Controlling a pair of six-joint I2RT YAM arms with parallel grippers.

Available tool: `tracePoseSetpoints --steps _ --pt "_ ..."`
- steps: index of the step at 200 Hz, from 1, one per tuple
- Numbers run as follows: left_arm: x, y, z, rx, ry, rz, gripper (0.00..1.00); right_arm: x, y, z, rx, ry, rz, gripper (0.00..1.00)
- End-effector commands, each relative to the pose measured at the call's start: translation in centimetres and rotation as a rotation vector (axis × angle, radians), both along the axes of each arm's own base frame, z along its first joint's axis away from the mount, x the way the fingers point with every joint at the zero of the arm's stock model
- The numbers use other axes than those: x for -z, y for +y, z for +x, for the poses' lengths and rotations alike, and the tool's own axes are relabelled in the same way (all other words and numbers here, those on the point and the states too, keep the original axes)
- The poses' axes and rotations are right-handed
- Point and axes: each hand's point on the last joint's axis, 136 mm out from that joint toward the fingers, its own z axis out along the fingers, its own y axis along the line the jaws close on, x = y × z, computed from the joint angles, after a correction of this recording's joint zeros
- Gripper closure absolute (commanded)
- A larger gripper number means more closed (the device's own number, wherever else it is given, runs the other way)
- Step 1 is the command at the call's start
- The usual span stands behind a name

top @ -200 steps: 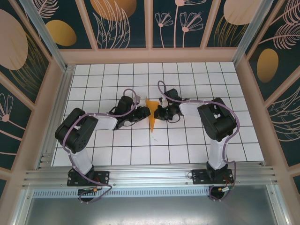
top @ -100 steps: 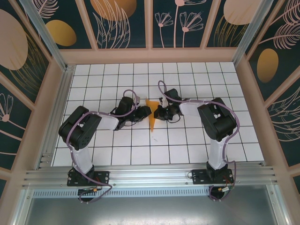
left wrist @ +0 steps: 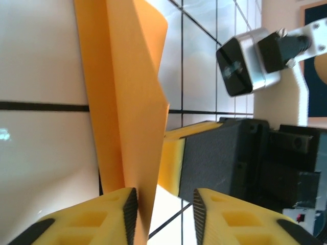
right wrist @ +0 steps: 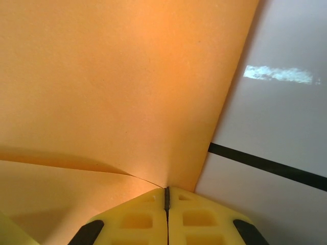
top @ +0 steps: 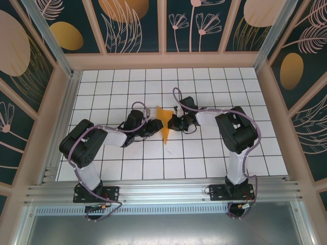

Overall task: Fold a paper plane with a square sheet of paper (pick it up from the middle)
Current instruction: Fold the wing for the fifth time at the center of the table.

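Note:
The paper plane (top: 164,128) is a slim orange dart standing on edge mid-table, its tip toward the arms. My right gripper (top: 170,122) comes in from the right, and in the right wrist view it (right wrist: 166,191) is shut on a fold of the paper plane (right wrist: 112,87). My left gripper (top: 157,124) is at the plane's left side. In the left wrist view it (left wrist: 165,200) stands open around the paper plane (left wrist: 127,102); the sheet lies against one pad and a gap separates it from the other. The right gripper's yellow fingers (left wrist: 171,162) grip the paper just beyond.
White gridded tabletop (top: 204,158) is ringed by wooden-framed patterned walls (top: 286,117). An aluminium rail (top: 163,191) carrying both arm bases runs along the near edge. Both forearms lie low over the table's middle rows.
The left arm has shifted: its elbow swung toward the near-left and its gripper settled slightly nearer the arms at the plane's left side. The right arm and the paper stay put.

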Motion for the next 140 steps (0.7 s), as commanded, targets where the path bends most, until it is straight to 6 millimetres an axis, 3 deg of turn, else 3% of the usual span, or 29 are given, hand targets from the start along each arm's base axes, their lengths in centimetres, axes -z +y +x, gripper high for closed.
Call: tracePoseSetpoints --steps 1,37,70,112,140 --pt "0.4 0.6 0.1 -0.017 -0.017 0.113 0.69 2.9 -1.5 -0.9 0.035 0.08 -0.072 0.92" --pt "3.1 1.3 -0.1 -0.015 0.018 0.331 0.81 3.0 -1.6 -0.9 0.038 0.08 -0.075 0.92" --pt "3.2 1.6 0.8 -0.028 0.001 0.408 0.94 3.0 -1.6 -1.0 0.045 0.083 -0.071 0.92" --pt "4.8 2.5 0.6 -0.016 0.007 0.615 0.97 2.3 -1.5 -0.7 0.058 0.069 -0.05 0.92" --pt "4.3 2.4 1.4 -0.017 -0.01 0.696 0.96 0.7 -1.3 0.3 0.093 0.031 0.007 0.9"
